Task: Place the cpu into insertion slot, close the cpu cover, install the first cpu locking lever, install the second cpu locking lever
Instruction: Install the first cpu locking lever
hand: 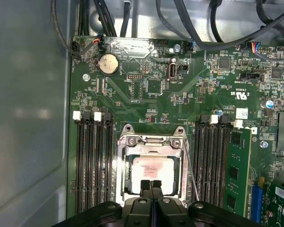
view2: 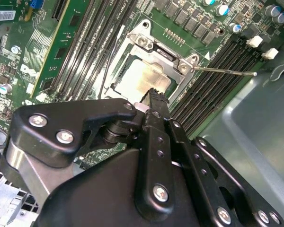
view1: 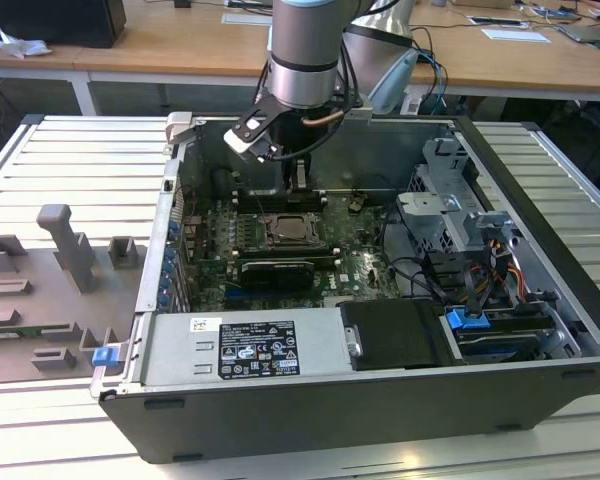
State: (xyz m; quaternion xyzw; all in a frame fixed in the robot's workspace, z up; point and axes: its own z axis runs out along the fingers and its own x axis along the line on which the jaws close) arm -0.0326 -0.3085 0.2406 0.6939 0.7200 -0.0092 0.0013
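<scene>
Exterior view, left to right: grey fixtures (view1: 70,270) on the bench, then the open computer case (view1: 540,200). The gripper (view1: 300,188) hangs over the insertion slot (view1: 276,238), fingers pinched together and holding nothing. In the first wrist view, the cpu (hand: 154,171) sits in the slot with the cpu cover (hand: 154,141) flat over it. In the second wrist view, a thin lever rod (view2: 227,71) sticks out sideways.

In the first wrist view the pincer (hand: 150,183), cut off by the picture's edge, covers one side of the cpu (hand: 154,168) and of the cpu cover (hand: 151,140). In the second wrist view it hides roughly half the cpu. In the exterior view the arm (view1: 302,50) is cut off overhead, and the insertion slot (view1: 290,230) is too small to make out in detail.
</scene>
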